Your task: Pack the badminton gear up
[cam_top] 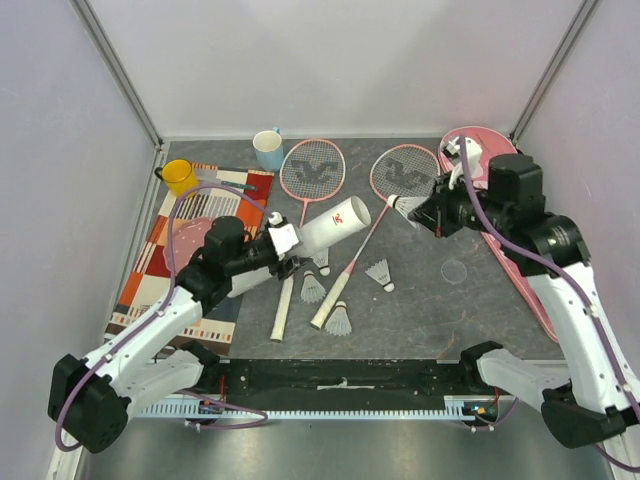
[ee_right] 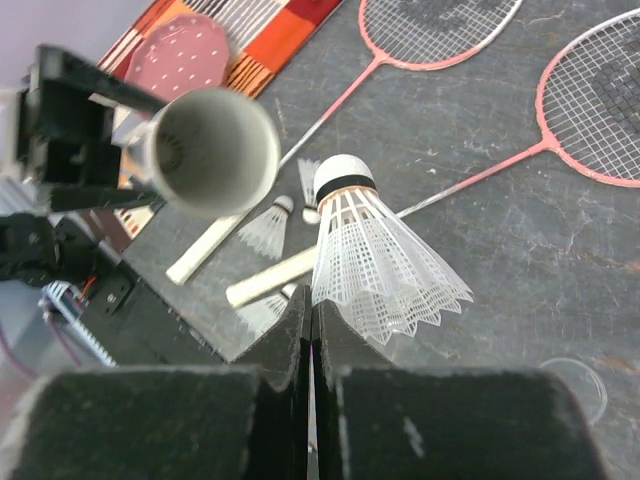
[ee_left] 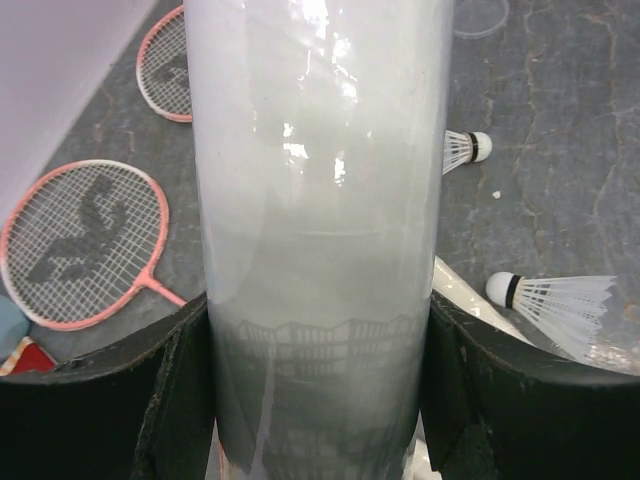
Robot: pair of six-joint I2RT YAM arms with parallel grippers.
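We clamp the tube in our left gripper at the overhead view's centre, its open mouth tilted rightward. Our right gripper, just right of it, pinches a shuttlecock by its feathers, cork toward that mouth, likely for loading.

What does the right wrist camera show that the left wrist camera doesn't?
Only the right wrist view: the tube's open mouth and a shuttlecock pinched in the right gripper. Only the left wrist view: the tube's long side clamped in the left gripper. Both: the tube, both pink rackets and loose shuttlecocks on the table.
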